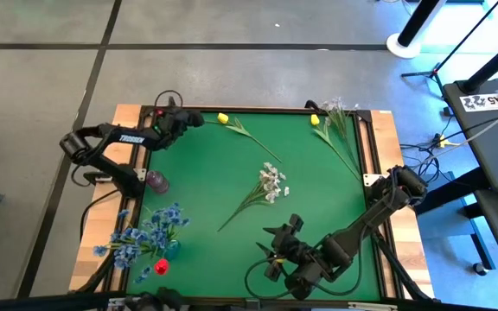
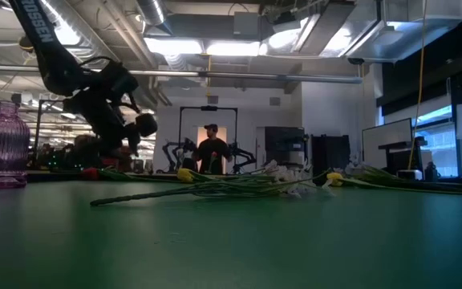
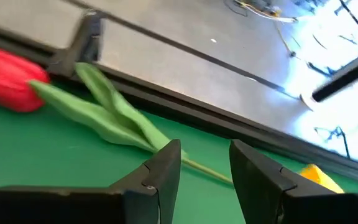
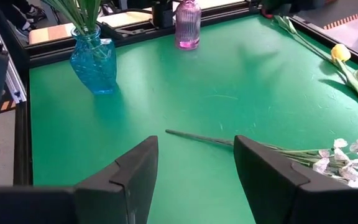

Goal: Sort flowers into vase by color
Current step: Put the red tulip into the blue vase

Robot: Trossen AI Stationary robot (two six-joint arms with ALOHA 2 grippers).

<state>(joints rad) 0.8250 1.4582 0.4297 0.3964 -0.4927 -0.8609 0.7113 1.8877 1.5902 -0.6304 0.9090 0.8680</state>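
While the red tulip (image 3: 10, 79) lies on the green desk (image 1: 214, 173) near its far edge, the left gripper (image 3: 205, 163) hangs just over the stem, and its fingers (image 3: 164, 167) stand apart with nothing between them; the stem runs under the gap and the red head is off to one side of the fingers. A yellow tulip (image 1: 223, 117) lies a little beyond the fingers on the other side. The white blossom cluster (image 1: 271, 182) lies in the middle of the desk, just ahead of the right gripper (image 4: 194, 163), whose fingers are also spread and empty, with the tip of its stem before the gap. A second yellow tulip (image 1: 315, 120) lies near the far right corner. Farther from these fingers stand the blue vase (image 4: 94, 58) with the blue blossoms (image 1: 150, 231) and the empty purple vase (image 4: 188, 25).
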